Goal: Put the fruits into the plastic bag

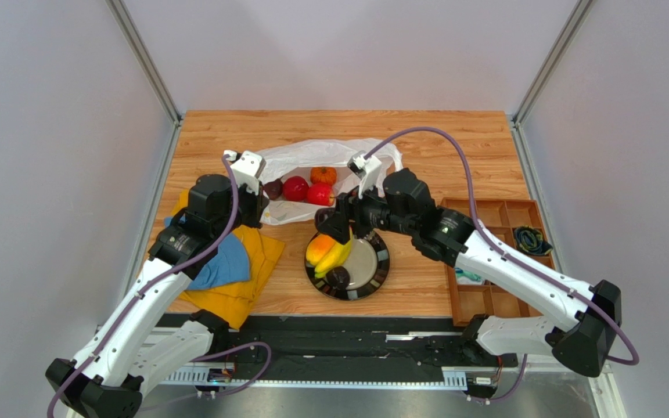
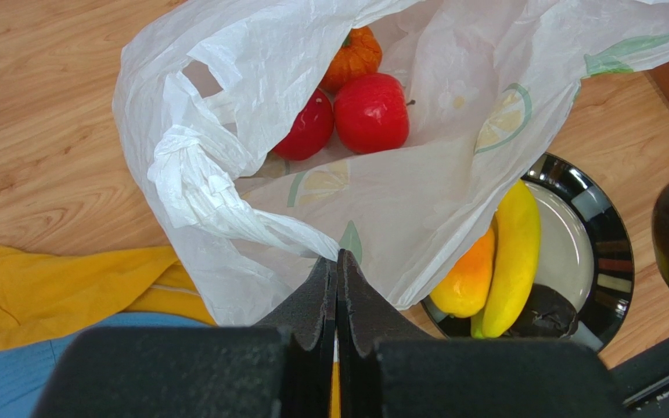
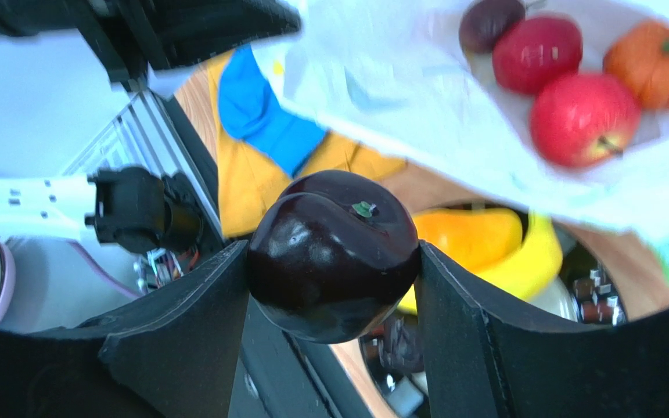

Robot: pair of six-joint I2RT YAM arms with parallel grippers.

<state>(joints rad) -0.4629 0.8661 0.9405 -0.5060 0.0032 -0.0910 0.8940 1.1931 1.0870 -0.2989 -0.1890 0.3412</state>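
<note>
The plastic bag point(image 1: 334, 159) lies open on the table, and my left gripper point(image 2: 338, 259) is shut on its near edge. Inside it are two red fruits point(image 2: 370, 111) point(image 2: 307, 129), a ribbed orange one point(image 2: 353, 57) and a dark one point(image 3: 489, 22). My right gripper point(image 3: 334, 261) is shut on a dark purple-brown fruit point(image 3: 334, 252), held above the black plate point(image 1: 382, 266) just in front of the bag's mouth. On the plate lie the mango point(image 1: 318, 250), the banana point(image 1: 338, 254) and another dark fruit point(image 1: 338, 278).
A blue cloth point(image 1: 225, 264) lies on a yellow cloth point(image 1: 246, 292) under my left arm. A wooden tray with compartments point(image 1: 495, 252) stands at the right, under my right arm. Grey walls close in the table on three sides.
</note>
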